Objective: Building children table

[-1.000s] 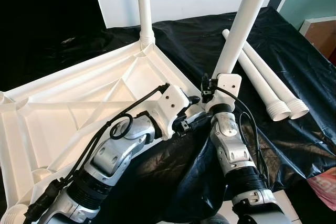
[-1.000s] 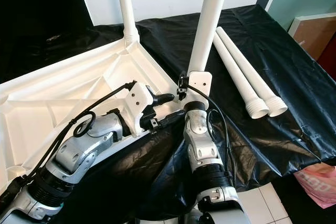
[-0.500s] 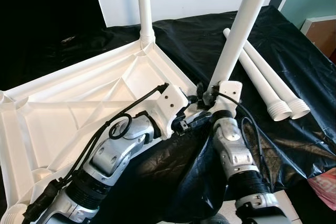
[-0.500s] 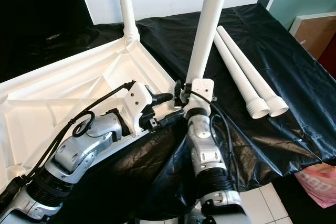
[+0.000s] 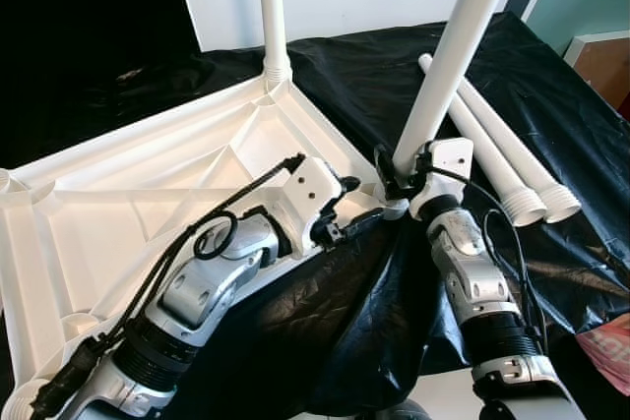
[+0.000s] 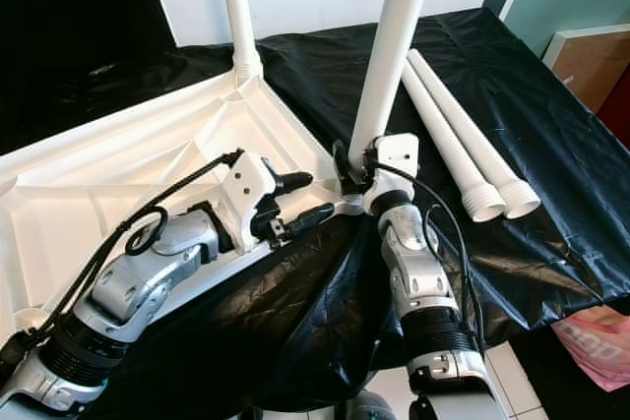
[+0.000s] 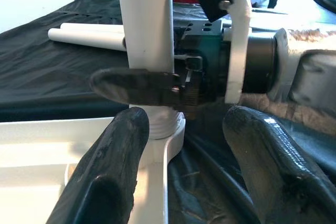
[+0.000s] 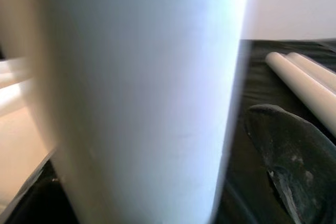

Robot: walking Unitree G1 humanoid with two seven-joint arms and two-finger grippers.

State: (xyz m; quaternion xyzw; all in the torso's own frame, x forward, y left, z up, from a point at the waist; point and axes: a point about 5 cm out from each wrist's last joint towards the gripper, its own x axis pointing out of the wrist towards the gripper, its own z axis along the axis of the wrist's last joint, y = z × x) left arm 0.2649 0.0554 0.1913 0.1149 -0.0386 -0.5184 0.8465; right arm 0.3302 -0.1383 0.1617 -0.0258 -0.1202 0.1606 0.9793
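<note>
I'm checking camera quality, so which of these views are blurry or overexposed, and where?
Right wrist view: the table leg sits so close it is a soft, washed-out blur. Left wrist view: the near fingers are out of focus. Left eye view: sharp, though the tabletop glares bright against the black cloth.

White tabletop point(image 5: 128, 204) and white legs point(image 5: 448, 56), glossy black sheet point(image 5: 581, 125), silver arms point(image 6: 413, 272) with black fingers point(image 7: 113, 166); the corner thing point(image 5: 605, 346) looks pink.

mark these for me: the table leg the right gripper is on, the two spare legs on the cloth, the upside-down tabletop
table leg point(image 6: 394, 46), right eye view, middle of the shaft above the right gripper.
spare legs point(image 5: 492, 159), left eye view, shaft of the nearer of the pair.
tabletop point(image 5: 128, 204), left eye view, ribbed underside.
</note>
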